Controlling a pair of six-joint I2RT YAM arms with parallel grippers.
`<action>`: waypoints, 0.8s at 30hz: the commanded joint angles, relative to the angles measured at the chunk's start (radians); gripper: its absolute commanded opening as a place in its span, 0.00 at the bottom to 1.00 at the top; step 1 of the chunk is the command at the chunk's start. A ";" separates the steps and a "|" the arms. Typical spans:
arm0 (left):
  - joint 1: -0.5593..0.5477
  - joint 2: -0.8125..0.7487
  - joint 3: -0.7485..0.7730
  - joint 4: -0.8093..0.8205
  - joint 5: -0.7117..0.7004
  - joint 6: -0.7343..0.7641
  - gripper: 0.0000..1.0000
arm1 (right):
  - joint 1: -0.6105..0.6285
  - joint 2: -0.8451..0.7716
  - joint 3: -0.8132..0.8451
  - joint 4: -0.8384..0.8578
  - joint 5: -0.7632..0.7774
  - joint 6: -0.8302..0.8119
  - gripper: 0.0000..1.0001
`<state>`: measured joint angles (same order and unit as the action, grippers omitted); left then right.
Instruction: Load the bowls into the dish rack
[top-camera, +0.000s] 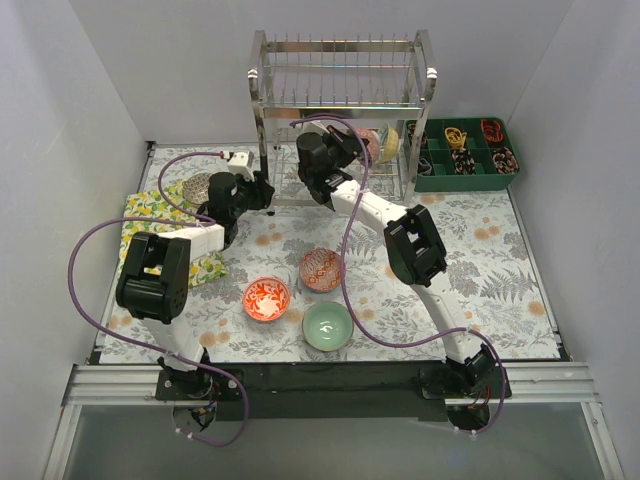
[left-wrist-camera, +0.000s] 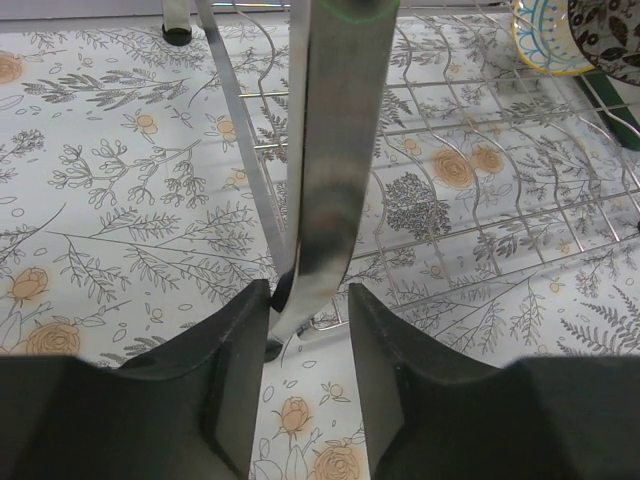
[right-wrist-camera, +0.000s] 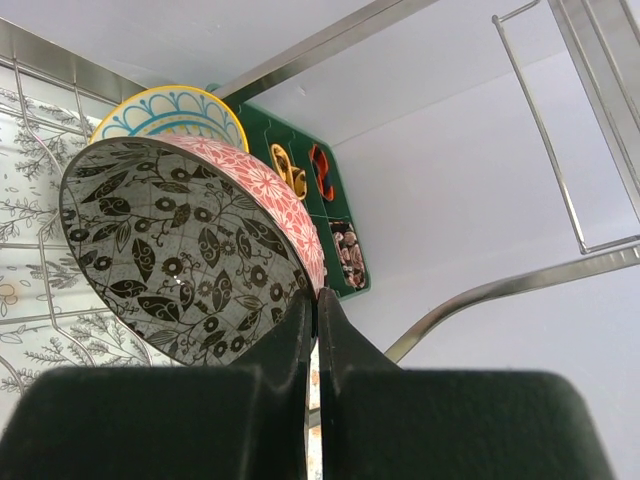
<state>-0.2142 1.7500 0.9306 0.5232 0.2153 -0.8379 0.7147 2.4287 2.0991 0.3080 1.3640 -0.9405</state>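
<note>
Nearest to me on the counter (top-camera: 500, 270) sat the pale green bowl (top-camera: 327, 326). Just beyond it was the orange-red bowl (top-camera: 266, 298), and the pink-red bowl (top-camera: 321, 269) stood a little farther in. None of the three had been loaded. Off to the left, the tan speckled bowl (top-camera: 197, 186) rested by a leaf-print cloth (top-camera: 150, 205), also waiting.

Farther back, my left fingers (left-wrist-camera: 235, 340) straddled an upright post (left-wrist-camera: 335, 150) at the left front of the dish rack (top-camera: 345, 100). They had narrowed close around the post, but I could not tell whether they actually pressed it. I judged it a bracing hold on the rack.

Inside the lower tier, my right fingers (right-wrist-camera: 280, 350) were pinched tight on the rim of the dark patterned bowl (right-wrist-camera: 180, 260), which was tilted on edge. The yellow-centred bowl (right-wrist-camera: 175, 115) stood just behind it, already in the rack. I could not see whether the dark bowl had seated between the prongs. Beyond the rack lay a green tray (top-camera: 465, 183).

By my count, one bowl was in, one was being placed, and four were left to load.
</note>
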 joint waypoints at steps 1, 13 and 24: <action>-0.014 0.006 0.028 0.063 0.052 -0.003 0.33 | -0.012 -0.028 0.036 0.134 0.055 -0.033 0.01; -0.043 0.086 0.092 0.118 -0.056 0.068 0.60 | -0.008 -0.045 -0.010 0.232 0.066 -0.112 0.01; -0.048 0.014 0.022 0.103 -0.053 0.057 0.01 | -0.006 -0.036 -0.024 0.333 0.069 -0.179 0.01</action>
<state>-0.2539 1.8446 0.9886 0.6128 0.1425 -0.7280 0.7147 2.4287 2.0701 0.4870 1.3945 -1.0916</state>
